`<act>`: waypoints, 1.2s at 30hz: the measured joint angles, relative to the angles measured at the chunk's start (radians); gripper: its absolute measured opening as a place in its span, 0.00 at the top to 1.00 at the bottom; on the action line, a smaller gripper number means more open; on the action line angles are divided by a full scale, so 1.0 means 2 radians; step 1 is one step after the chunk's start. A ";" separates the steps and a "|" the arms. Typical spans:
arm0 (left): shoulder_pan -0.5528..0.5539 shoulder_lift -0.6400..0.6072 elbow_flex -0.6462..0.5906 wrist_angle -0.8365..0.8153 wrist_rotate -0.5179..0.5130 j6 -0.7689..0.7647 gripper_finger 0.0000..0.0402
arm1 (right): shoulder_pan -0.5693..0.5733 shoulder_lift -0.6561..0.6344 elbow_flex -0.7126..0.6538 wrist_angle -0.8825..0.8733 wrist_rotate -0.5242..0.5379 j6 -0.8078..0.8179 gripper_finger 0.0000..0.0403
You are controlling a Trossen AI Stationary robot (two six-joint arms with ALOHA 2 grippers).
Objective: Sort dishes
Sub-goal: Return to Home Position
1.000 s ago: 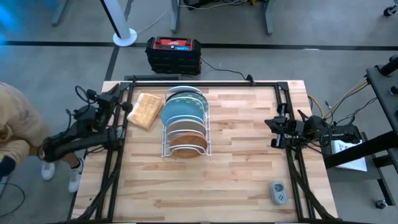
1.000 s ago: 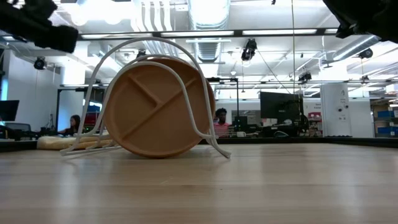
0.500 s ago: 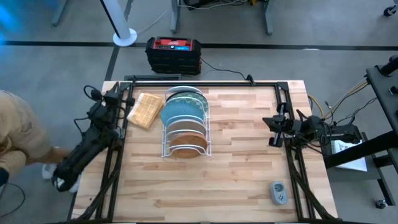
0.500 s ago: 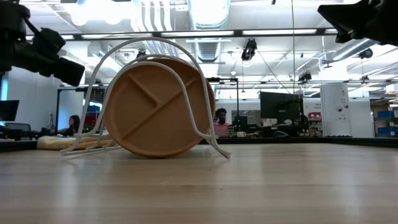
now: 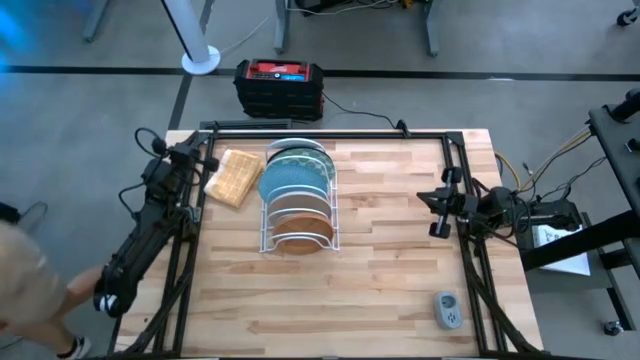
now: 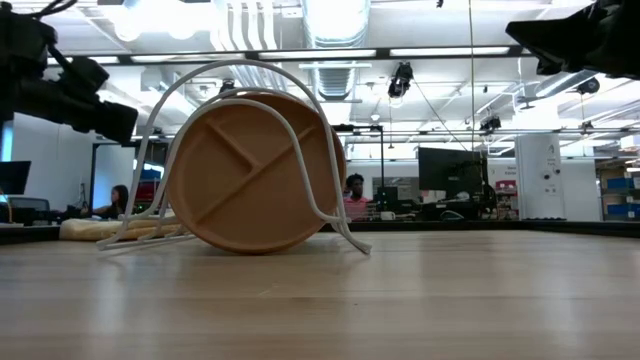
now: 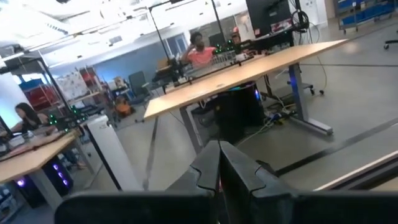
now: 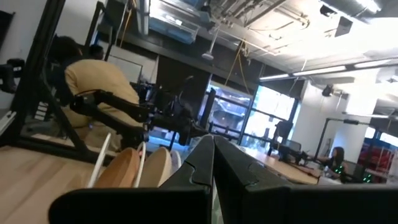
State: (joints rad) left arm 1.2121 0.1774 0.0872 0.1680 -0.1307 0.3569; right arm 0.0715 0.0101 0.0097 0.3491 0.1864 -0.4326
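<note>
Several plates [image 5: 296,182], probably stiff and breakable, stand edgewise in the white wire rack [image 5: 265,236], best gripped by the upper rim; left jaws and right jaws are closed together, holding nothing.

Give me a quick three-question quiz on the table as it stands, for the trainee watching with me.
1. True or false: the left gripper is holding a plate.
2. The tan waffle block lies: A) inside the wire rack; B) on the table beside the rack, on the left arm's side; C) next to the right gripper.
3. Fill in: the plate facing the low camera is the ___ one.
Key: 1 false, its fingers are shut on nothing; 2 B; 3 the brown divided plate.
</note>
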 joint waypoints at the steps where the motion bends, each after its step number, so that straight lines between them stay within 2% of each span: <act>1: 0.000 0.002 0.000 0.000 0.000 0.000 1.00 | 0.000 0.000 0.000 -0.001 0.000 0.005 1.00; 8: 0.000 0.017 0.000 -0.004 0.000 -0.028 1.00 | 0.000 0.000 0.000 -0.001 0.000 0.019 1.00; 36: 0.000 0.065 0.000 -0.004 0.000 -0.028 1.00 | 0.000 0.000 0.000 -0.001 -0.001 0.042 1.00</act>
State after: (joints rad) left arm 1.2121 0.3075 0.0872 0.1604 -0.1314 0.3012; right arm 0.0715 0.0101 0.0097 0.3473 0.1852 -0.3482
